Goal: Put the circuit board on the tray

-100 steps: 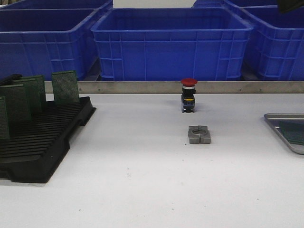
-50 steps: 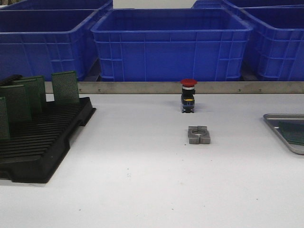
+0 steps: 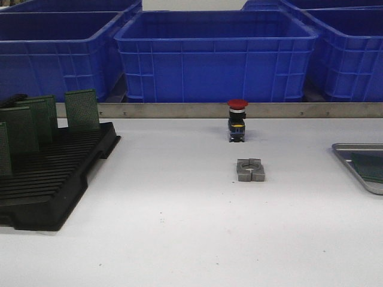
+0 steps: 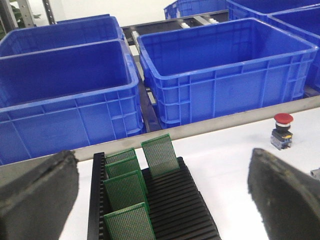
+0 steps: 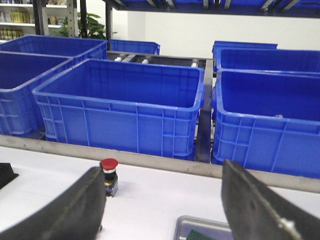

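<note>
The left fingers [image 4: 165, 197] are spread wide with nothing between them; one dark pad [image 4: 37, 197] fills one near corner of the left wrist view and its partner the other. Straight ahead of the gap, just past the tips, lies the black slotted rack [image 4: 170, 212] with four green circuit boards [image 4: 125, 190] standing upright in its slots, a fifth board [image 4: 160, 155] standing alone at the rack's far end. Off to the right-hand finger's side, farther out on the white desk [image 4: 225, 155], stands a red-capped push button [image 4: 282, 131]. Beyond the desk edge sit large blue crates [image 4: 225, 65].

The right fingers [image 5: 162, 210] are likewise spread apart and hold nothing. Between them, close in, shows the corner of the silver-grey tray [image 5: 186, 223], with a green circuit board [image 5: 207, 234] lying flat inside it. Just inside the left-hand finger [image 5: 65, 210] stands the same push button, and beyond it a metal rail [image 5: 150, 160] and more blue crates.

Neither arm shows in the front view. There the tray [image 3: 347, 156] lies at the desk's right edge, partly cut off, with the flat board [image 3: 368, 167] in it; the rack [image 3: 54, 179] sits at the left. Between them a small grey metal block [image 3: 250, 170] lies nearer than the button [image 3: 237, 119].
</note>
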`<state>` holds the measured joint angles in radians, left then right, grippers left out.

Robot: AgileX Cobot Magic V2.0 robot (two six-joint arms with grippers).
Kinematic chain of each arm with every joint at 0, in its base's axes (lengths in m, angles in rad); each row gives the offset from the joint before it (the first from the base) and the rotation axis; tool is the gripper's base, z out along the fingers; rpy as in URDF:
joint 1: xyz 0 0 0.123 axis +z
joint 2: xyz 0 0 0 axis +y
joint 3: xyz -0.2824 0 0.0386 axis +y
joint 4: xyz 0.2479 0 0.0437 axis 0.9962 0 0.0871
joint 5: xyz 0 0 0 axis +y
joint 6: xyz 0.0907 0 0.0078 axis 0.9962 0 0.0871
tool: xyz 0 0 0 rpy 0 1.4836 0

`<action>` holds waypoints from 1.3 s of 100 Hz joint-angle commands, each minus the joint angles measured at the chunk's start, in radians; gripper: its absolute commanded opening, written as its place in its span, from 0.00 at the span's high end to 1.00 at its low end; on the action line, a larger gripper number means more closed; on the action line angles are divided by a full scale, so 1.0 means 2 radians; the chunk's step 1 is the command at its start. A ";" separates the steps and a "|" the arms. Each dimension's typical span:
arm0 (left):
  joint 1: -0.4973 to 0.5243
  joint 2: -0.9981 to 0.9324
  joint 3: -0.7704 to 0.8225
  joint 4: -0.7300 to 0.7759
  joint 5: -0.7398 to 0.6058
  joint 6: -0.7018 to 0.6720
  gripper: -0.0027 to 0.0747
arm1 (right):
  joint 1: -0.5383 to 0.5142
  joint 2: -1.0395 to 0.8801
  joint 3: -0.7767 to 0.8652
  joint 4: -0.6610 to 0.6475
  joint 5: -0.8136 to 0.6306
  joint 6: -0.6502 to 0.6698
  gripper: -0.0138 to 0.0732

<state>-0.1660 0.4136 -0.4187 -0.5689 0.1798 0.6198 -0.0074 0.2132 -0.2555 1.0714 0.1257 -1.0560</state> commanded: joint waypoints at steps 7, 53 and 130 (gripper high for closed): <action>0.001 0.003 -0.010 -0.009 -0.045 -0.005 0.23 | 0.000 0.004 -0.009 0.003 -0.020 -0.002 0.26; 0.001 0.003 -0.010 -0.009 -0.044 -0.005 0.71 | 0.000 0.004 -0.009 0.003 -0.031 -0.002 0.61; 0.001 0.003 -0.010 -0.009 -0.044 -0.005 0.99 | 0.000 0.004 -0.009 0.003 -0.031 -0.002 0.92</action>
<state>-0.1660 0.4136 -0.4107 -0.5713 0.1663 0.6179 -0.0074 0.2132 -0.2464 1.0714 0.1096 -1.0560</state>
